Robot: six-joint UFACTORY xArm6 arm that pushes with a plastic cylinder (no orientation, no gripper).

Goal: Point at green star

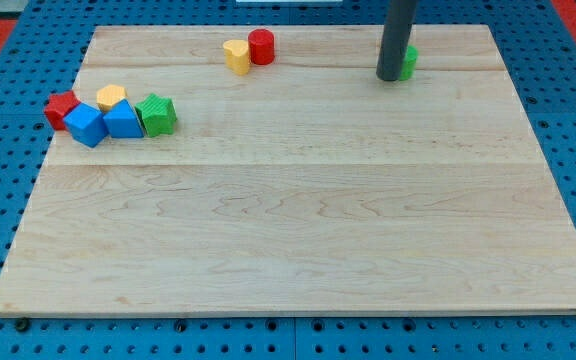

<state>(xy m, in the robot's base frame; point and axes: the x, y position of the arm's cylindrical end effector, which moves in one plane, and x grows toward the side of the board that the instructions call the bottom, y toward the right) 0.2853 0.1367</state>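
Note:
My tip (389,76) rests on the wooden board (298,210) near the view's top right. A green block (409,61), mostly hidden behind the rod, sits just right of the tip and touches it or nearly so; its shape looks cylindrical. Another green block (156,114), star-like with ridged sides, lies at the view's left, far from my tip, at the right end of a cluster.
The left cluster also holds a red block (61,108), a yellow block (111,97), a blue block (86,125) and a blue triangular block (123,119). A yellow heart-like block (236,55) and a red cylinder (261,46) sit together at the top middle.

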